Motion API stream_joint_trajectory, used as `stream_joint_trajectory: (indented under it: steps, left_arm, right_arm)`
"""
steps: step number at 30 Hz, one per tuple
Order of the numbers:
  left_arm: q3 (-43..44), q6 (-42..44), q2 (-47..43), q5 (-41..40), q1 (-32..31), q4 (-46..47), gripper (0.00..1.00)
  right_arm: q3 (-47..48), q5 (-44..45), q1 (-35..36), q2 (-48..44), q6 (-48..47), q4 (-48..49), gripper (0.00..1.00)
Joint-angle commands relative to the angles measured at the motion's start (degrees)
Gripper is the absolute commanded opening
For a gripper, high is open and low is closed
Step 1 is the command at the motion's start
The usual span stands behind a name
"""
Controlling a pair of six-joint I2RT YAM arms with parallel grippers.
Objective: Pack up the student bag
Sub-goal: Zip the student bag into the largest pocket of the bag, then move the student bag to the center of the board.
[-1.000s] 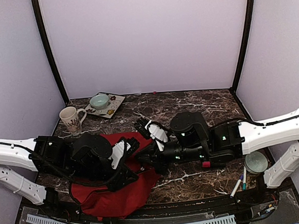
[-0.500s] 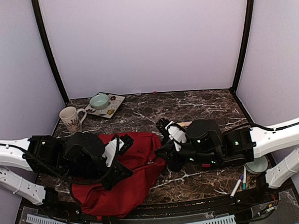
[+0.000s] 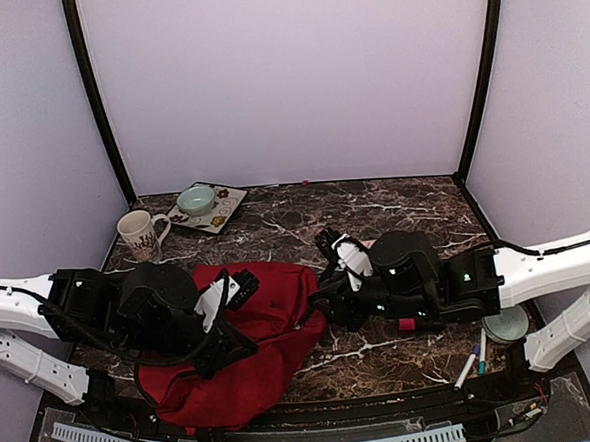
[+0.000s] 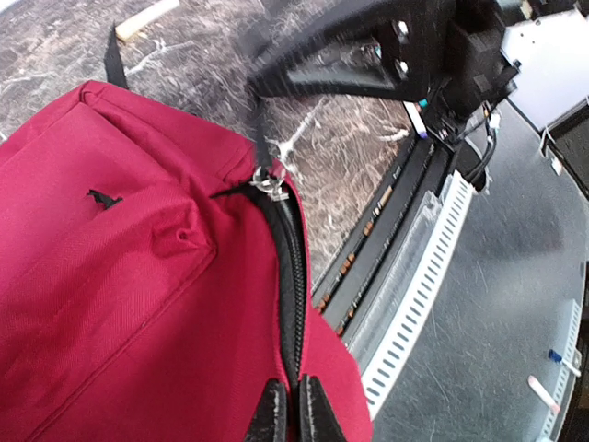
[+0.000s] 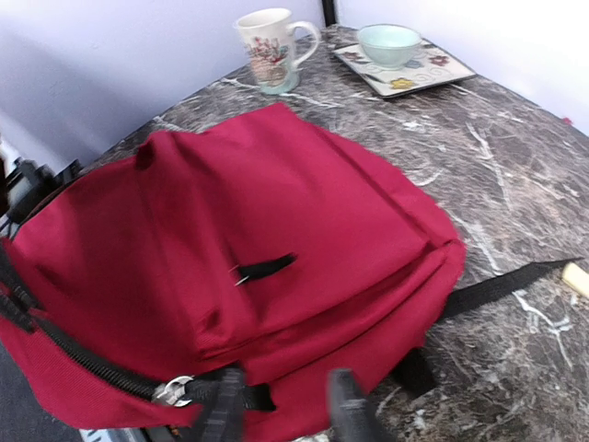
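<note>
Position: student bag (image 3: 253,354) at 7 o'clock on table. Left gripper (image 4: 293,405) clenched on zipper (image 4: 290,276) seam. Right gripper (image 5: 287,414) parted, gripping nothing, by zipper pull (image 5: 173,391) at bag's 3 o'clock edge. Risk: fabric slipping from thin pinch; zip jamming under skewed tug.

A floral mug (image 3: 141,235) stood upright at the far-left corner of the marbled table (image 3: 404,204). It was just beside a patterned square plate (image 3: 226,209) carrying a pale green bowl (image 3: 196,199). At the near right, a second green bowl (image 3: 505,320) sat close to a white pen (image 3: 465,371) and a teal pen (image 3: 482,355), and a small pale stick (image 5: 577,278) of undetermined identity lay on the marble.
</note>
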Motion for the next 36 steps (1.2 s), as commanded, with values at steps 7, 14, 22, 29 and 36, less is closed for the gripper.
stream_joint_trajectory:
  steps: [7,14,22,29,36]
  left_arm:
    - [-1.2,0.9,3.1,3.1,-0.1,0.4,0.0]
    - [-1.1,0.8,4.8,3.5,-0.1,1.3,0.0]
    - [-2.2,-0.2,5.4,3.8,-0.1,2.3,0.0]
    - [-3.1,-0.5,5.5,3.7,-0.1,3.1,0.0]
    - [-3.3,0.0,6.1,4.2,-0.1,3.3,0.0]
  right_arm:
    - [8.3,1.0,-9.7,6.0,12.2,-8.6,0.92]
    - [13.5,-6.9,-16.9,15.8,18.3,-12.2,0.86]
    - [13.9,-16.5,-21.5,24.0,19.6,-5.9,0.73]
    - [14.4,-22.4,-21.8,28.8,21.4,-0.8,0.51]
    - [13.0,-26.8,-22.2,30.1,21.5,2.3,0.23]
